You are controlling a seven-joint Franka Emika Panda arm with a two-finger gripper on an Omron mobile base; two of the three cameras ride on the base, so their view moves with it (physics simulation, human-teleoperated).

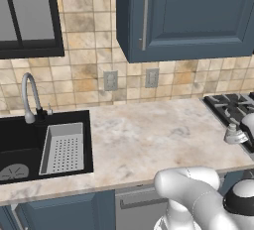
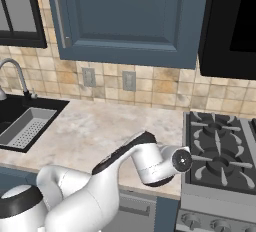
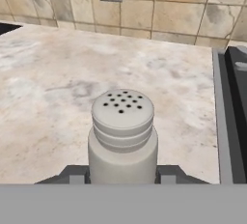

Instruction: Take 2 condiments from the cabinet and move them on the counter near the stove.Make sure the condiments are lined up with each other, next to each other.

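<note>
Shaker [image 3: 122, 136]: we see the pale grey-white shaker upright between the dark finger tips in the hand view, its perforated cap toward us, just left of the stove's edge.

Gripper [image 3: 122, 172]: we read the jaws as closed on the shaker's body; in the left base view the shaker [image 1: 234, 135] sits low at the stove's near left corner, but whether it touches the worktop we cannot tell.

Counter [image 1: 149, 140]: we note bare marbled beige stone running left from the stove toward the black sink [image 1: 30, 147]; nothing else stands on the stretch we can see.

Stove [image 2: 220, 151]: we see black grates and a grey frame, with the arm's wrist reaching in at its left edge.

Wall: we see tan tiles and two grey outlets [image 1: 110, 80] behind the counter, left of the stove.

Cabinet [image 2: 130, 16]: we see a dark blue wall unit with a long steel handle above and left of the stove, its door closed.

Progress: we judge the first condiment carried to the spot beside the stove and about to be set down or released.

Remaining: we judge that a second condiment is yet to be fetched, then placed next to the shaker and lined up with it.
</note>
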